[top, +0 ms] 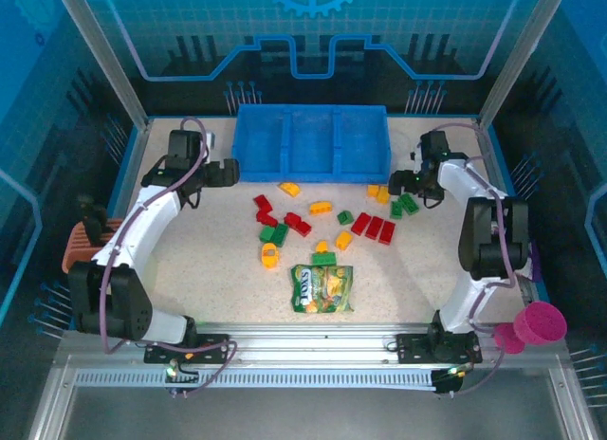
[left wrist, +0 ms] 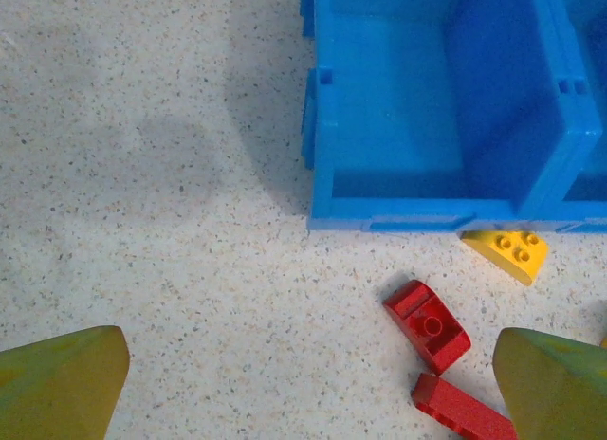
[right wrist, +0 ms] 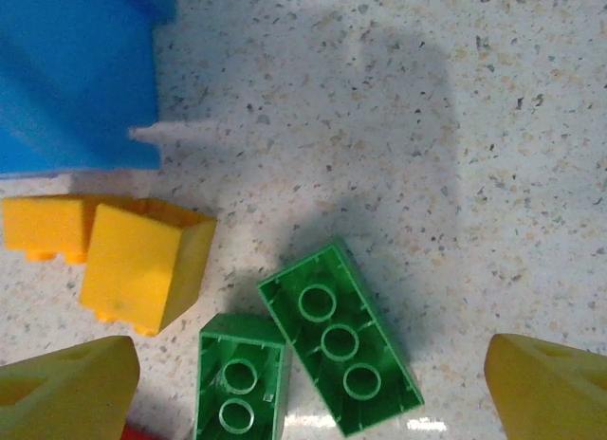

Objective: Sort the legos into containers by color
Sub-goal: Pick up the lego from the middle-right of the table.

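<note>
While the legos (top: 375,228) are scattered mid-frame on the surface (top: 190,260), the left end effector (top: 235,172) and right end effector (top: 398,186) are held wide, gripping nothing. Above, only bare blue floor is seen in the containers (top: 261,146), partly hidden by their front wall.

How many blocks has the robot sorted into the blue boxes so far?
None yet: the three compartments of the blue tray look empty. Nothing is held. The right gripper hangs open over two green legos, and the left gripper is open near the tray's corner. All the legos, red, green and yellow, lie on the table waiting.
</note>
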Motion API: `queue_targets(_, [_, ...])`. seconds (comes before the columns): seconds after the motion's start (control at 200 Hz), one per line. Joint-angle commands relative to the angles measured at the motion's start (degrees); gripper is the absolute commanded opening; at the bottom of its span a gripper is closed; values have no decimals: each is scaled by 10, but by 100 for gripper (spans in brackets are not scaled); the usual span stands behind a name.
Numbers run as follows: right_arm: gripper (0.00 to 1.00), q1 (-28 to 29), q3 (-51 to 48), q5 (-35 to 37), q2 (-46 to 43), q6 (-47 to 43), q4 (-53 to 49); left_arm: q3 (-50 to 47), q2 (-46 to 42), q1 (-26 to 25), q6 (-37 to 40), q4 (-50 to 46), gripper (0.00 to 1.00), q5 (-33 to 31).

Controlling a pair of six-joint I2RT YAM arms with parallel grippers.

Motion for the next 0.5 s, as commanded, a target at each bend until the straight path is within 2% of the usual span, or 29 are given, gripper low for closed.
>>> queue_targets(0.0, [91,-12,22,8,35,8,-28,18,2,-7,5,-22,99,12])
queue_targets(0.305, [84,-14,28,5,62,-1,-18,34,-6,-15,15,-34,99,4])
queue_targets(0.495, [80,-5,47,37,94,-14,-51,35,-9,-16,20,-38,99,-1])
